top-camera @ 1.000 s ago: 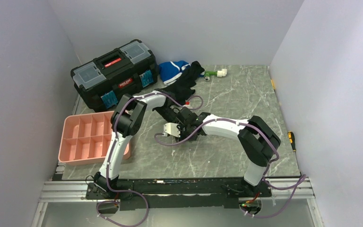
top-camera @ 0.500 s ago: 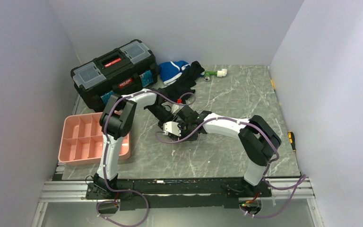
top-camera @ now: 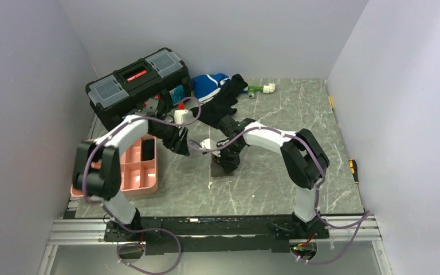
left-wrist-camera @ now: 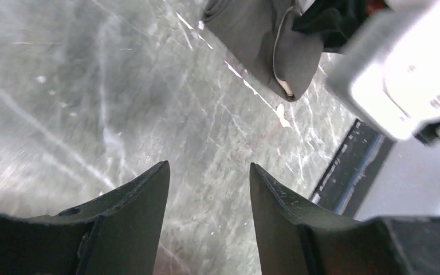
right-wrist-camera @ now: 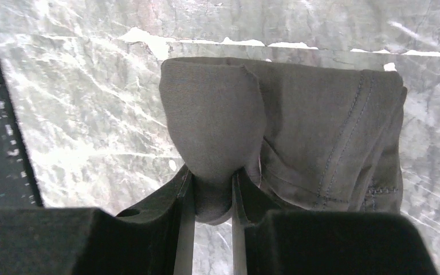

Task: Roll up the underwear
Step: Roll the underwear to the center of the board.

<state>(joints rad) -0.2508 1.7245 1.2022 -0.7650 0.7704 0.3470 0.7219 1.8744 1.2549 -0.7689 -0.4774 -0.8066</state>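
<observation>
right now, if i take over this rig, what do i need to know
Left hand: open, empty, over bare table, off to one side of the underwear.
Right hand: shut on a fold at one end of the underwear.
Underwear: mid-table, lying in a compact folded bundle.
Done: it looks folded and partly rolled.
Left: probably finish and tighten the roll. The left hand would likely need to come in and help.
</observation>
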